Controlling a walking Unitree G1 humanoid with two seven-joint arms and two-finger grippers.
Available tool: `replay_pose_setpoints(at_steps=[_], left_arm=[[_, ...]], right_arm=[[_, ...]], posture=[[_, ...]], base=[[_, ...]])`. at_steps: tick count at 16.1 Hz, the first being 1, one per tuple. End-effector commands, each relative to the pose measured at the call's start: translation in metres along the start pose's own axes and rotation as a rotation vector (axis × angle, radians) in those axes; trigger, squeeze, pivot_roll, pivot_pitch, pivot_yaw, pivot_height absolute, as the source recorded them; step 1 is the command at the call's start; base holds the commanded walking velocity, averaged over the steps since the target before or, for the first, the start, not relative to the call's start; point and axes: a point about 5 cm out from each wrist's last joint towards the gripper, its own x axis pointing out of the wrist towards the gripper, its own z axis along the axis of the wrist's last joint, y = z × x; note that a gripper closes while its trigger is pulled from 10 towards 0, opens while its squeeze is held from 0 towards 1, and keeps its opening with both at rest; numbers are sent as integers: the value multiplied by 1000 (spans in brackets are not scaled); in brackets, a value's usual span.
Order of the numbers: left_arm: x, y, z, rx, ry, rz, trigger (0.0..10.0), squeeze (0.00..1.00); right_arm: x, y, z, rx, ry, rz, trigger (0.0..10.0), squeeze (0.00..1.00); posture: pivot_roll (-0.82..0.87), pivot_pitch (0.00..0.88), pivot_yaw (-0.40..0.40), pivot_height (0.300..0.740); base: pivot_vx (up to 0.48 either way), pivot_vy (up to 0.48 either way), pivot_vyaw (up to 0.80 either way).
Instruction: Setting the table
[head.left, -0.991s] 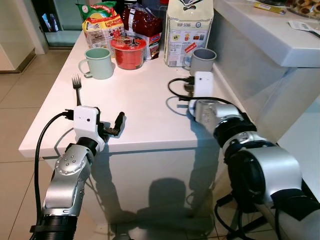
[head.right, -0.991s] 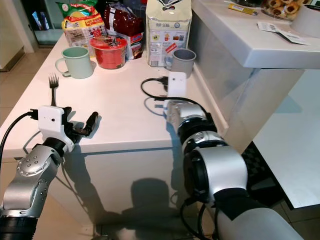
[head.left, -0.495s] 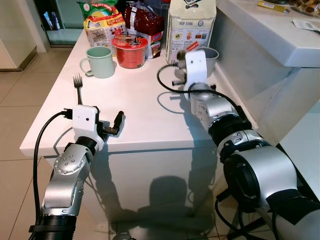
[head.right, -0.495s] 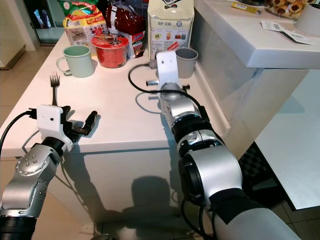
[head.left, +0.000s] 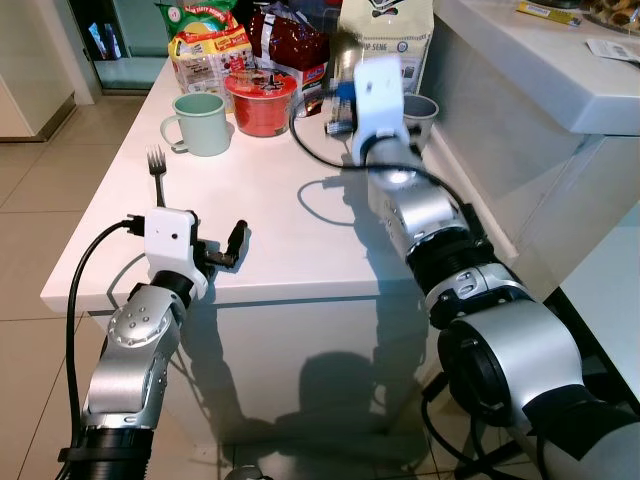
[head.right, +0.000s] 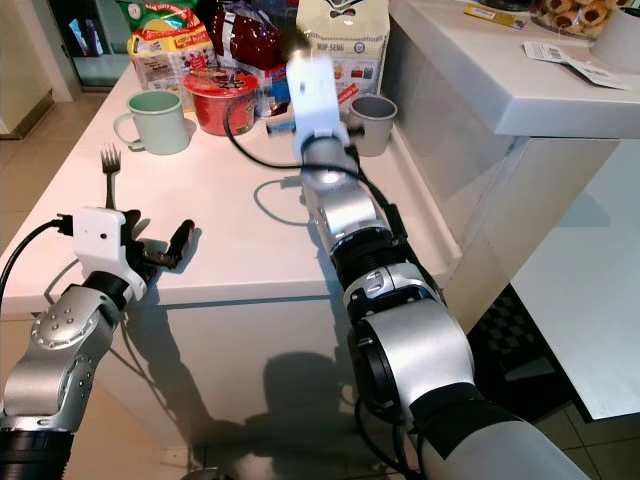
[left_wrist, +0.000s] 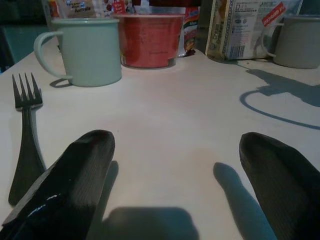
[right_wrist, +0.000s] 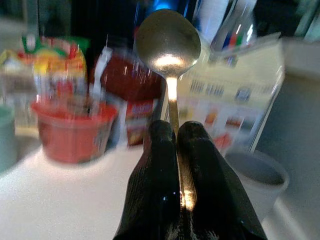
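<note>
right gripper (right_wrist: 176, 150): your fingers are pinched on the spoon (right_wrist: 168, 45), bowl up, raised above the table (head.left: 270, 215) near the grey cup (head.left: 418, 110); head views blurred there.
left gripper (left_wrist: 175, 165): spread wide, low at the near table edge.
fork (head.left: 155, 172): flat, just beyond your left gripper.
green mug (head.left: 198, 124): beside the red bowl (head.left: 259, 104).

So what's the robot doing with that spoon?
It is setting the table. The right gripper has its jaws shut on a spoon, held up above the white table near the grey mug and the red bowl. The left gripper rests open at the table's near edge, beside a black fork. A green mug and food packets stand at the far end.
</note>
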Motion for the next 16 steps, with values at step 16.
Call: replay_pose_setpoints(at_steps=[16], left_arm=[[13, 2, 12, 26, -40, 19, 10000, 0]], right_arm=[[-38, -13, 48, -178, -648, -184, 0, 0]], posture=[[231, 0, -29, 740]], base=[[0, 0, 0]])
